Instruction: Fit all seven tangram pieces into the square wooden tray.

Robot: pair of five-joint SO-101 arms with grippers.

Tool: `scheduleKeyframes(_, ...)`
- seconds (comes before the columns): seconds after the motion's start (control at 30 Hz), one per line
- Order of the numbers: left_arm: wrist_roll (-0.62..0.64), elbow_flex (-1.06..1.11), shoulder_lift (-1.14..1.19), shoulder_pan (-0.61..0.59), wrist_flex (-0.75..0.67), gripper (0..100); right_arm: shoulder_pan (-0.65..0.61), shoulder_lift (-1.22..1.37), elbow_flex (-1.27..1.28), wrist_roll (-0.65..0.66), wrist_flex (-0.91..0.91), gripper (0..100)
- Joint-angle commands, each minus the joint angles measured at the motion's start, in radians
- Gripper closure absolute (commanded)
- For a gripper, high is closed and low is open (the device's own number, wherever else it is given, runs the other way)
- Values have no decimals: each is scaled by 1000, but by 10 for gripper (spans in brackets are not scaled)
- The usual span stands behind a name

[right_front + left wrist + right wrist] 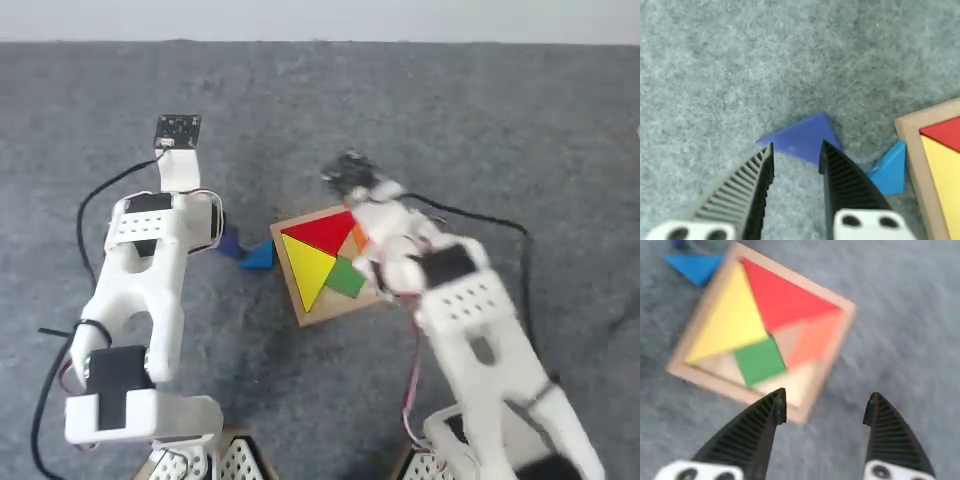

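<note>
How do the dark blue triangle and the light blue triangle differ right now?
Shade: the dark blue triangle is a deep blue, the light blue triangle a brighter sky blue. Place: the light blue triangle lies right beside the rim of the tray, while the dark blue triangle lies farther out, at the tips of the open jaws of the left gripper. Both lie flat on the grey carpet, outside the tray.

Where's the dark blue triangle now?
Left wrist view: dark blue triangle on the mat outside the wooden tray, beside the light blue piece, at the open fingers of the left gripper.
</note>
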Motion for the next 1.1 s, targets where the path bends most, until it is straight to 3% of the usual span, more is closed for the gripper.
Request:
scheduleKeyframes(0.0,-44,-68,-15,-2,61,852,219,-151,207,83,-2,745)
scheduleKeyframes(0.1,-104,-117,-8,-2,140,852,375,-222,327,98,-47,745)
scheduleKeyframes(0.2,-164,-133,-8,21,212,852,443,-294,425,98,-93,745)
scheduleKeyframes(0.47,-425,-116,5,107,288,788,424,-355,589,89,-159,745)
scheduleKeyframes(0.8,-477,-302,264,190,262,773,429,-355,609,89,-177,745)
scheduleKeyframes(1.07,-517,-358,342,221,261,783,429,-355,609,89,-179,745)
